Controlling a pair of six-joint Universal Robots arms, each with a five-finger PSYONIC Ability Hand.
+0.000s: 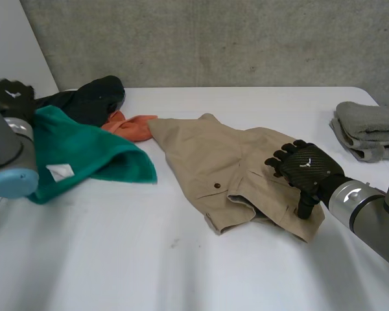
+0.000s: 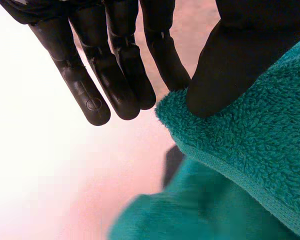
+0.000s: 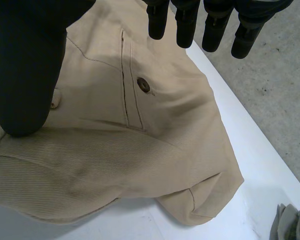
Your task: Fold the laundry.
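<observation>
A teal towel [image 1: 84,159] hangs lifted at the table's left, its lower part resting on the white table [image 1: 181,272]. My left hand [image 1: 10,97] holds it up by an edge. In the left wrist view the thumb [image 2: 225,65] presses the teal towel's [image 2: 250,150] edge against the straight fingers [image 2: 115,75]. Beige shorts [image 1: 233,168] lie spread in the middle. My right hand [image 1: 305,165] is open over their right end. Its thumb [image 3: 25,65] rests on the shorts [image 3: 140,150], and its straight fingers [image 3: 185,25] hover above a button [image 3: 143,84].
A black garment [image 1: 91,97] and an orange cloth [image 1: 133,126] lie behind the teal towel. Folded grey towels [image 1: 369,129] sit at the table's right edge, also seen past the shorts as a grey towel [image 3: 290,225]. The table edge [image 3: 270,170] runs close beside the shorts.
</observation>
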